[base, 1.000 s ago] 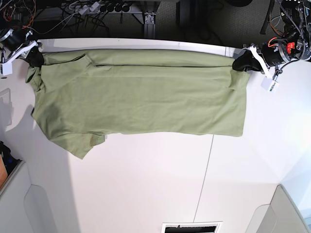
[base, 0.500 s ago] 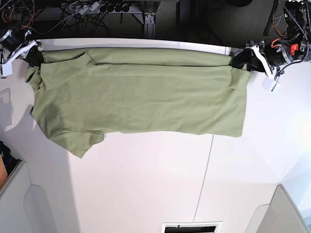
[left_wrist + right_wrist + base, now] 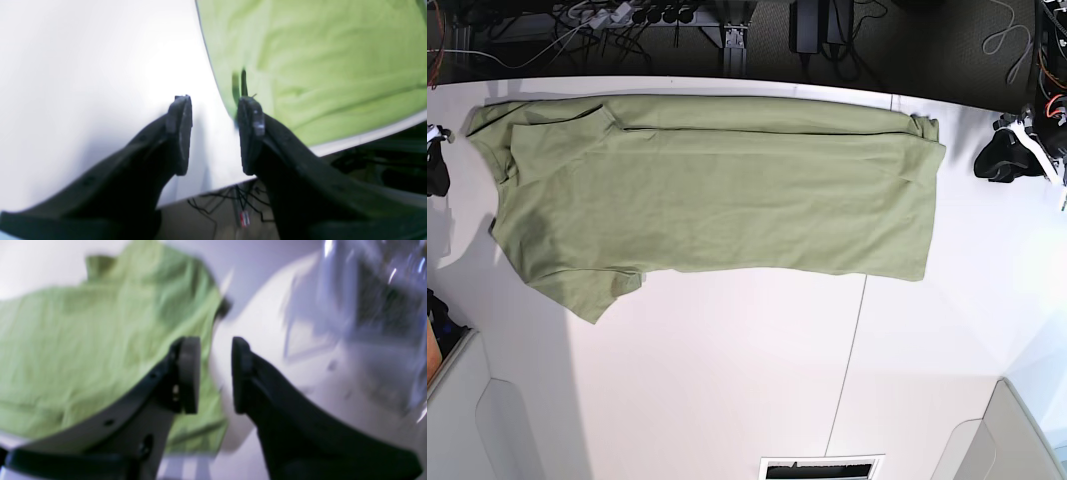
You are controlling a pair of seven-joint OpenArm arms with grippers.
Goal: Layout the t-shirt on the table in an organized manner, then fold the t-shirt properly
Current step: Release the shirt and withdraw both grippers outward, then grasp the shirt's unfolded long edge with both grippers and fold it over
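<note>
The t-shirt [image 3: 717, 195] lies spread across the far half of the table [image 3: 727, 380], lengthwise along the far edge, and I hold none of it: both my grippers have their jaws parted with nothing between them. Going left to right in the base view, my right gripper [image 3: 435, 170] sits off the sleeve-and-collar end, the cloth just beside its fingertips but apart from them; in its own blurred wrist view the shirt edge [image 3: 100, 350] runs behind one finger [image 3: 188, 373] and bare table shows in the gap. That end worries me most, I judge: one sleeve [image 3: 592, 290] is bunched and turned under toward the near side, and the far sleeve looks folded over onto the body, so any fold made from here would lock those creases in. Across the middle, the top band of the shirt lies doubled along the far edge of the table; if I drag it carelessly it could slide over the lip. On the right of the base view my left gripper [image 3: 1002, 160] stands clear of the hem end, and in its wrist view [image 3: 213, 133] the hem corner [image 3: 253, 86] lies right at one fingertip [image 3: 248, 113]. Closing there could catch only one layer, or nudge the corner askew.
</note>
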